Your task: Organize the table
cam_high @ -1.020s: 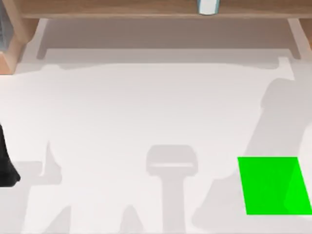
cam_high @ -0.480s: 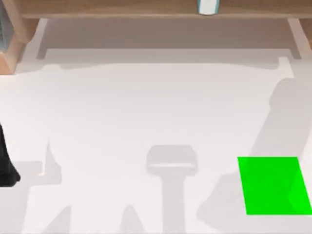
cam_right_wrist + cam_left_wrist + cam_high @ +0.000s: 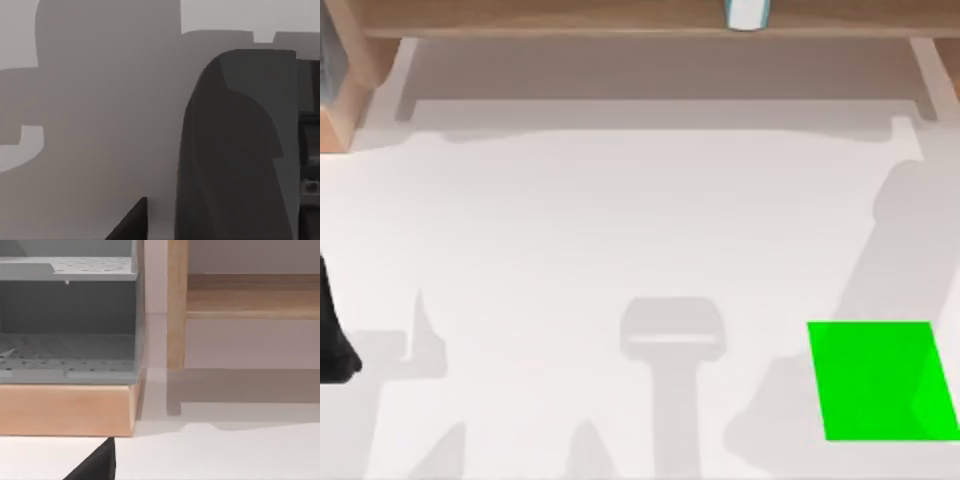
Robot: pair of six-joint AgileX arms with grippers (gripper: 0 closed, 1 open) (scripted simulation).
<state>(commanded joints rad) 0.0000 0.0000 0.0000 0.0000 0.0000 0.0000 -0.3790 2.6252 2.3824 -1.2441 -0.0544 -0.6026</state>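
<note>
Top view showed my left arm [image 3: 332, 340] parked beside the table [image 3: 620, 220] — grip state unreadable, so I'd advance slowly.

My left arm [image 3: 332, 335] sits at the table's left edge.

Rendered simulation workspace, resembling a lab bench or office desk. Evidence: plain white table [image 3: 620, 230] with uniform flat shading, light-brown wooden shelf frame [image 3: 570, 18] along the far edge, grey perforated rack [image 3: 67, 315], 1 bright green rectangle [image 3: 880, 380].
</note>
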